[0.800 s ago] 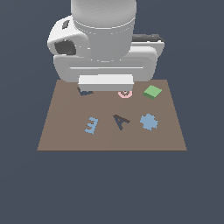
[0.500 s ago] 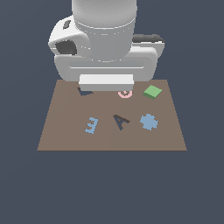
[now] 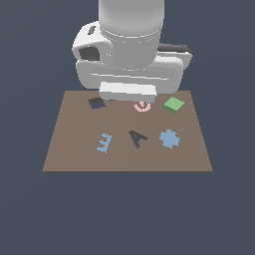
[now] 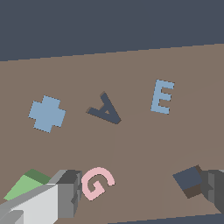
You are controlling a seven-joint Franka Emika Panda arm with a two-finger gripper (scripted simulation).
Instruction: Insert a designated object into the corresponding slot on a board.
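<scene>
Overhead, the end effector (image 4: 140,194) hangs spread wide above the board's (image 3: 74,149) far edge.
Its fingers (image 4: 65,192) straddle the pink G (image 4: 97,182); the green block (image 3: 173,104) lies flat just outside one finger, untouched, while the dark square slot (image 3: 97,103) sits just inside the other finger, near the blue E (image 3: 103,143).

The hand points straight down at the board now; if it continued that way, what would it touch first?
Probably the pink G, which lies between the hand's fingers, or bare board beside it. Depth is unclear. The green block lies off to one side.
</scene>
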